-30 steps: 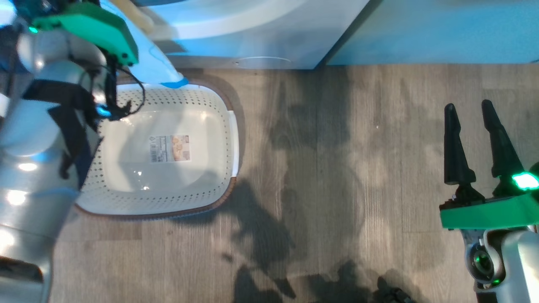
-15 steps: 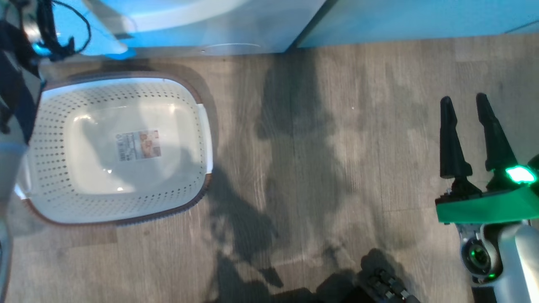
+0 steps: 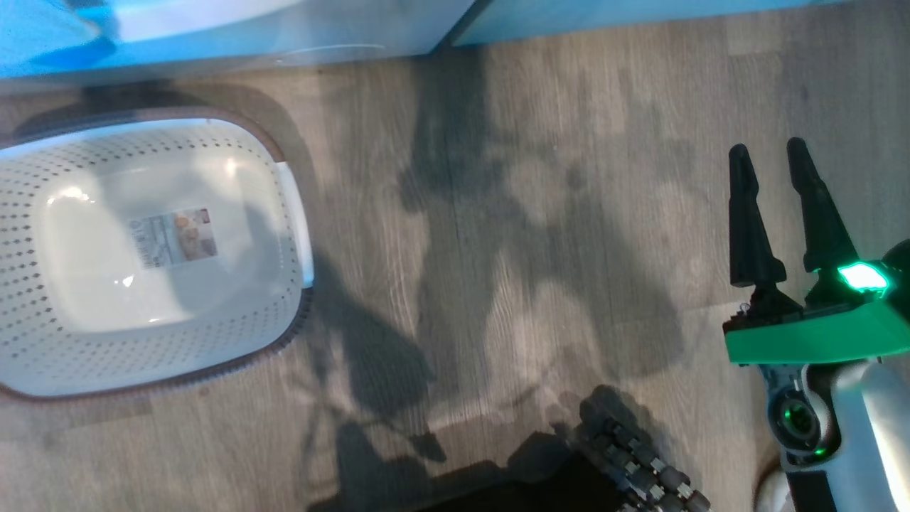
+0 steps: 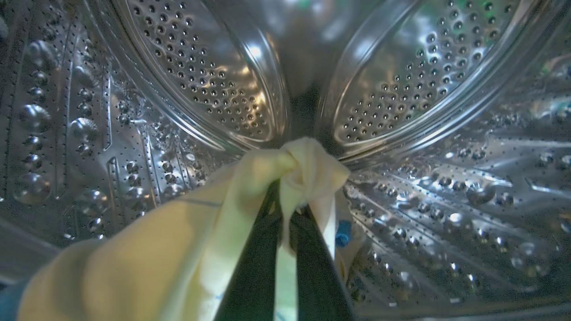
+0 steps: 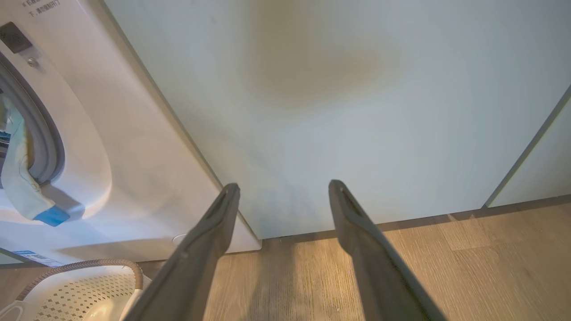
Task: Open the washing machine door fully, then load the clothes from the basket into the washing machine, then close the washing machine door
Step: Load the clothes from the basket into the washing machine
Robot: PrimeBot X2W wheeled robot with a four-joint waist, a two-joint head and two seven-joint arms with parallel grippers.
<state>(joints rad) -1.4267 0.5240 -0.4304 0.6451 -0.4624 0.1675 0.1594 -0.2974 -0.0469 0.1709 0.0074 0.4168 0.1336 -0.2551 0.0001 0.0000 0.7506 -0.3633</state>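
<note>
Pinching the clothes (image 4: 178,249) at a bunched fold inside the washing machine (image 4: 200,89) drum, the left gripper (image 4: 287,209) clamps seemingly soft, light, limp cloth, likely to cling; the right gripper (image 3: 768,147) stands open.

We are seeing a cream basket (image 3: 142,355) dotted with rows of small holes, its rim brown (a printed label (image 3: 173,237) is showing on its base). Pale yellow clothes (image 4: 169,254) are glowing against the silvery, hole-speckled drum (image 4: 209,89); the floor (image 3: 540,213) is showing grey wood grain.

Left claw (image 4: 289,209) deeper into washing machine (image 4: 424,67)
</note>
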